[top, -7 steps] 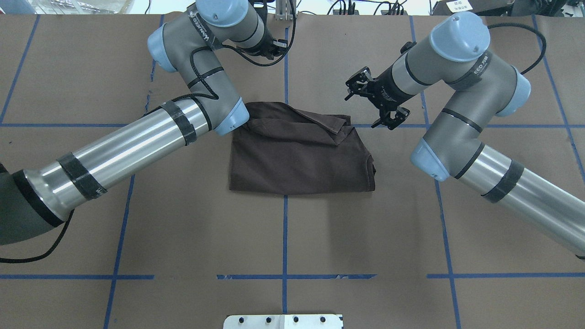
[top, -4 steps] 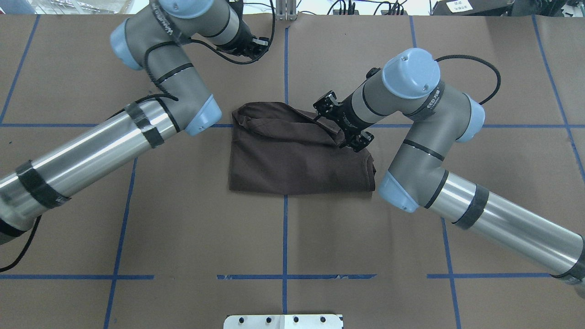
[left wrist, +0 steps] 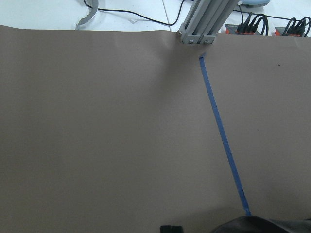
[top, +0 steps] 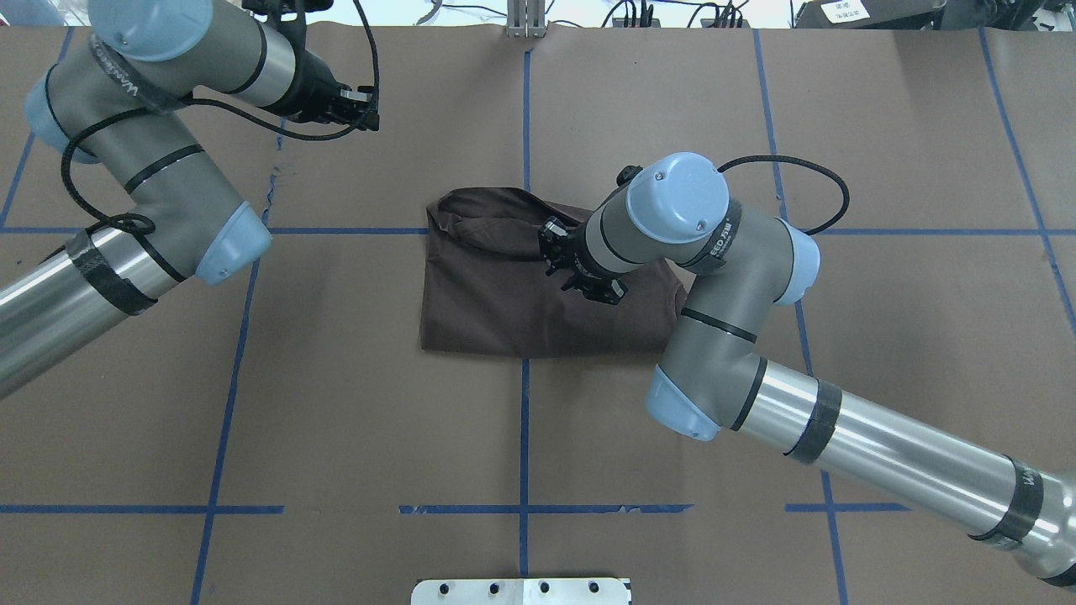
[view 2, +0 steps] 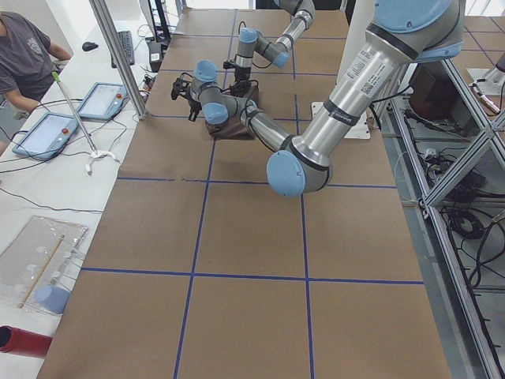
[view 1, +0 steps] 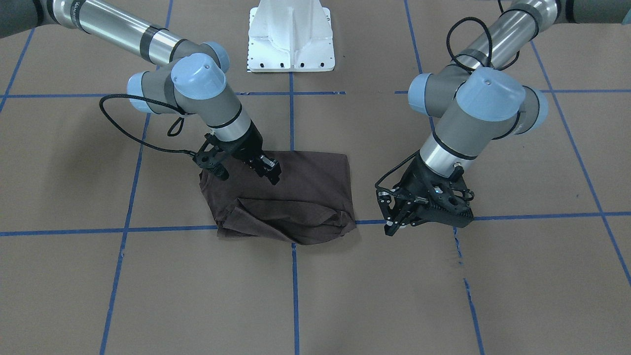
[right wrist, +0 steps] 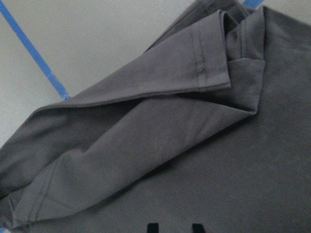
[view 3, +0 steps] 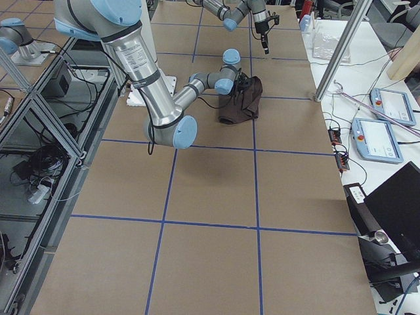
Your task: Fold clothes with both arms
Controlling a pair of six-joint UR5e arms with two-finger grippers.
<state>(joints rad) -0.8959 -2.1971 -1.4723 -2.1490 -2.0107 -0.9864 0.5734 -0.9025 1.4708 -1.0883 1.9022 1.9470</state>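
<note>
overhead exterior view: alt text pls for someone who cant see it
A dark brown-grey T-shirt lies roughly folded mid-table on brown paper gridded with blue tape. The right arm's black two-finger end effector is over the shirt, jaws open; the left end effector hangs apart at upper left over bare paper.

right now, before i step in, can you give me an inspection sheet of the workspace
surface: brown paper table, blue tape grid.
job's things: dark T-shirt, partly folded, edge away from robot rumpled.
clutter: nothing seen.
end effectors: right end effector open over the T-shirt; left end effector off the cloth, state unclear.
cables: black cable loops at both wrists.
surroundings: white pedestal; side bench with tablets, person beside it.
</note>
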